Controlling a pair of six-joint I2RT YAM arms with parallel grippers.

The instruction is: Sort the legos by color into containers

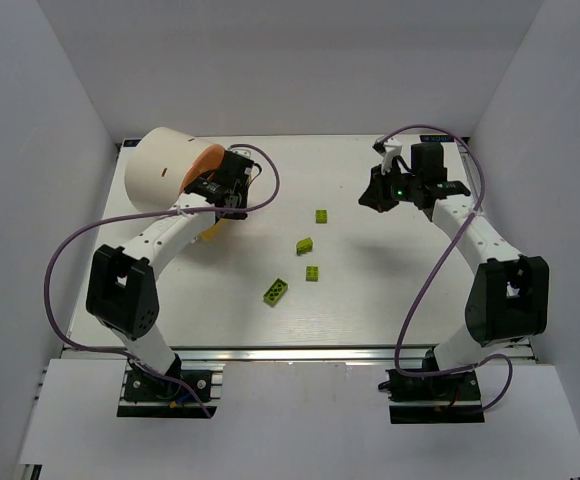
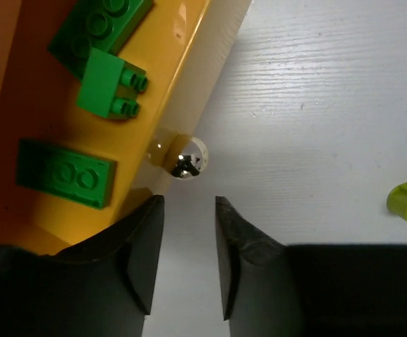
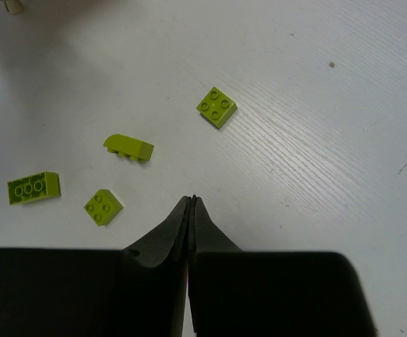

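Left jaws parted, empty, beside drum tray holding dark green legos. Right jaws closed, empty, far from drum. Yellow-green legos loose on desk, right of drum. Next, likely: open wide, straddle one brick squarely.

A robotics lab test cell is shown. A white tabletop is boxed in on three sides by plain white panels. An aluminium rail is fixed along its near edge, where a left arm and a right arm are bolted, and purple cables are left looped in the open.
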